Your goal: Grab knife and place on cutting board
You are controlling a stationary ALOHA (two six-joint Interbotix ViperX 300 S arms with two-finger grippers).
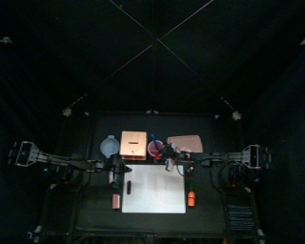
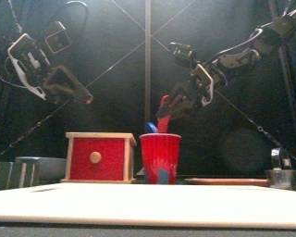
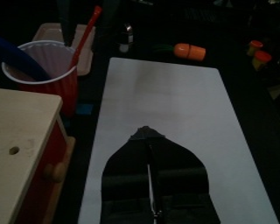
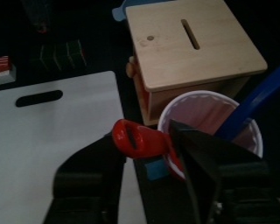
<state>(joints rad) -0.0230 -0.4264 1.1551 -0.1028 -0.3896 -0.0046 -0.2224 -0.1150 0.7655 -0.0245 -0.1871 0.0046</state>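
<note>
The right gripper [image 4: 154,144] has its open jaws around the red knife [image 4: 132,138] above the red cup [image 4: 206,122], with the knife still standing in the cup. The left gripper [image 3: 154,166] hovers over the board; its jaws are closed.

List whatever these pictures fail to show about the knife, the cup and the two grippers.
- Knife: the right wrist view shows only its red end; the right gripper covers the rest.
- Red cup: in the front view its contents stay hidden behind its wall, apart from a blue piece and the red knife handle sticking up.
- Top view: everything is too small.
</note>
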